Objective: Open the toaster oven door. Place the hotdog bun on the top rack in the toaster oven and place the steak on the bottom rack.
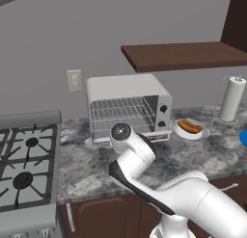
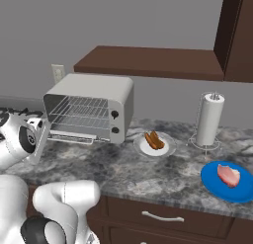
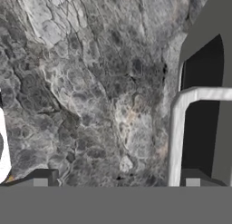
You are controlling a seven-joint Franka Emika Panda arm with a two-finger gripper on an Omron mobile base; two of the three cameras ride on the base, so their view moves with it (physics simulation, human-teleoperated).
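The toaster oven (image 1: 128,106) (image 2: 91,105) stands at the back of the counter with its door down, and both wire racks (image 1: 120,112) show inside. My gripper (image 3: 116,182) hangs open over bare counter just in front of the oven, fingertips (image 3: 41,180) wide apart with nothing between them. The lowered door and its pale handle (image 3: 177,128) lie close beside one fingertip. The hotdog bun (image 1: 189,126) (image 2: 154,140) rests on a white plate right of the oven. The steak (image 2: 228,175) lies on a blue plate (image 2: 212,181) further right.
A paper towel roll (image 1: 232,98) (image 2: 209,118) stands on its holder at the back right. A gas stove (image 1: 26,160) borders the counter on the left. A brown shelf (image 1: 185,55) hangs above the oven. The marble counter (image 2: 123,169) is bare in front of the plates.
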